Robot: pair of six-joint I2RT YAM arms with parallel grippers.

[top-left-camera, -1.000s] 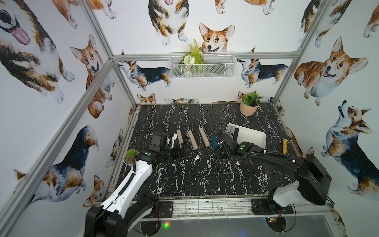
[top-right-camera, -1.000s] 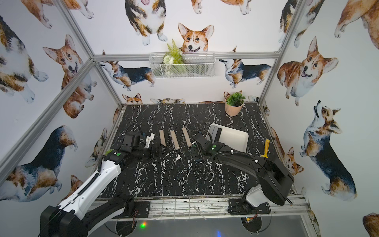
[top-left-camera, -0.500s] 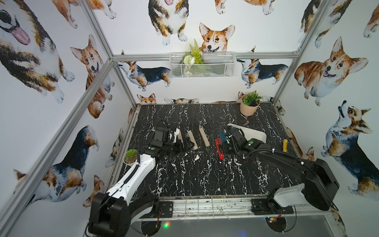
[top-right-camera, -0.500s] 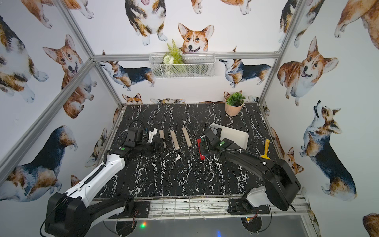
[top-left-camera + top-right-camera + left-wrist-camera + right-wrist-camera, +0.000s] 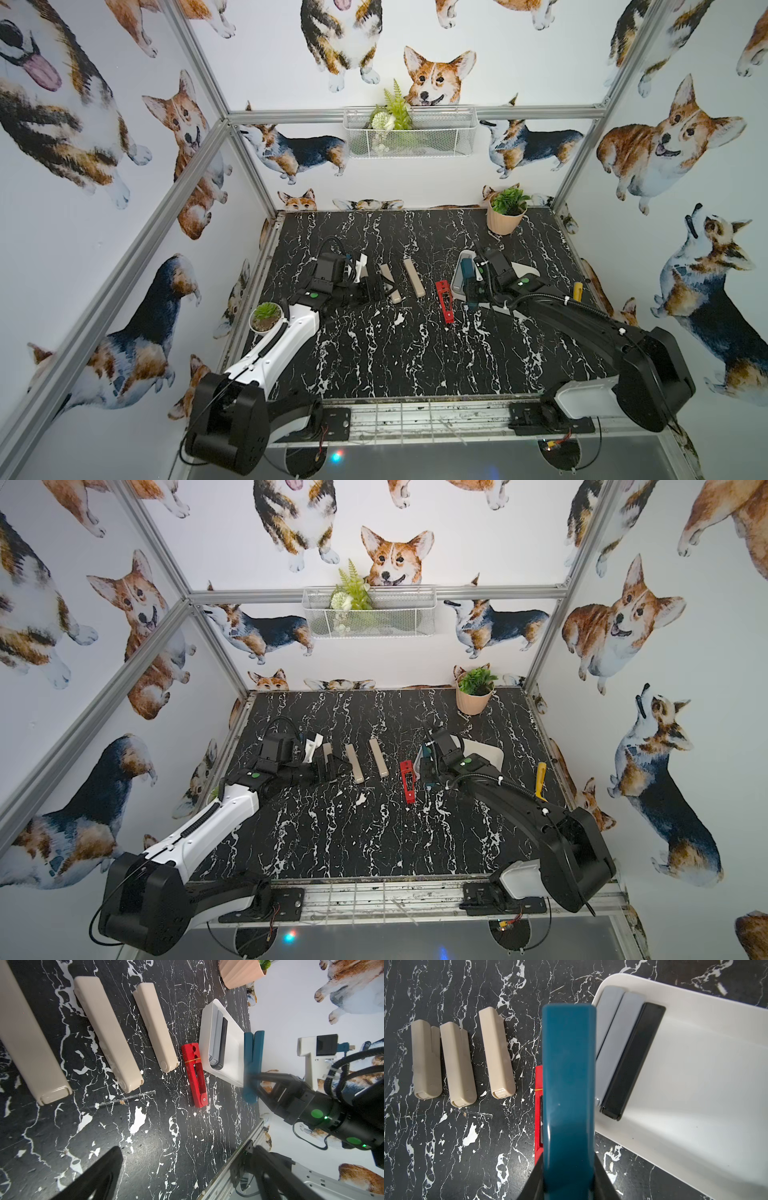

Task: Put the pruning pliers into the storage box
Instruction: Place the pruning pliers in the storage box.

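Right gripper (image 5: 252, 1078) carried the teal pliers (image 5: 568, 1084) from the table (image 5: 395, 353) to over the box (image 5: 695, 1059) edge, jaws clamped on them. Grey pliers (image 5: 614, 1028) and black pliers (image 5: 632, 1061) lay inside the box. Red pliers (image 5: 194, 1076) and three beige pliers (image 5: 457, 1064) stayed on the table. Left gripper (image 5: 371, 288) was mostly cut off, its opening unreadable.
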